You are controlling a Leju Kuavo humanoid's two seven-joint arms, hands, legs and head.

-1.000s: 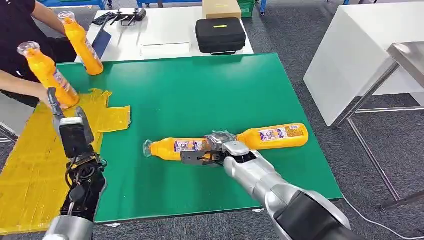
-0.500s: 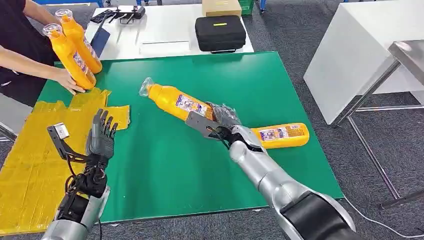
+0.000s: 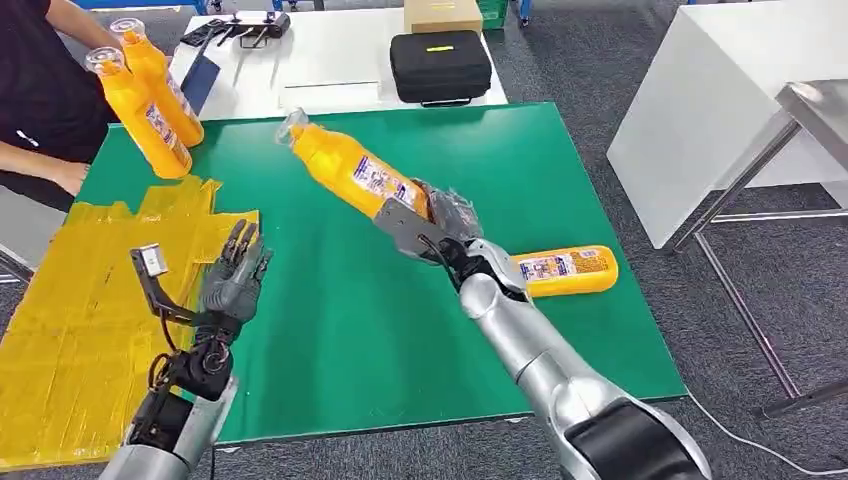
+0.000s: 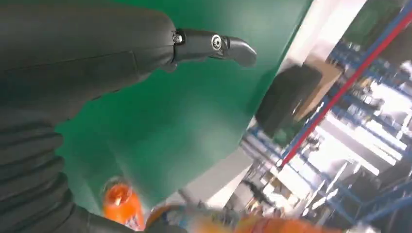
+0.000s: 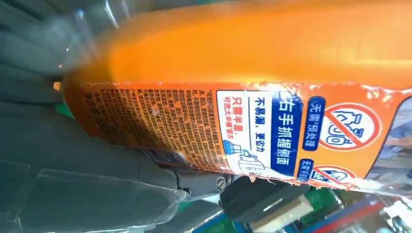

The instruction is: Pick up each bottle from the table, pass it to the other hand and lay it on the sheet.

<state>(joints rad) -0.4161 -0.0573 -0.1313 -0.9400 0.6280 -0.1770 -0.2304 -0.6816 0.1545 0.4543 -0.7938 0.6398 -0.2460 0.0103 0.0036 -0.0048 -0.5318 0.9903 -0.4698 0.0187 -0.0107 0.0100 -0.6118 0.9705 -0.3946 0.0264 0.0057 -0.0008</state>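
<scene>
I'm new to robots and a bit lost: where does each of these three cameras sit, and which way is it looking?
Head view: high on the body, looking down at the green table; both arms show.
Left wrist view: behind the left hand, facing the table and shelving.
Right wrist view: behind the right hand, close against the held bottle.
Shared: this bottle in the head view.

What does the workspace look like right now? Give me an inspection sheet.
Surface: green table top.
Job's things: orange plastic bottle lifted, tilted; second orange bottle lying on the table; yellow sheet at the table's left edge.
Clutter: two upright orange bottles near a person's arm.
Hands: right hand grips the lifted bottle; left hand open.
Cables: black wires at the left wrist.
Surroundings: white table holding a black case.
</scene>
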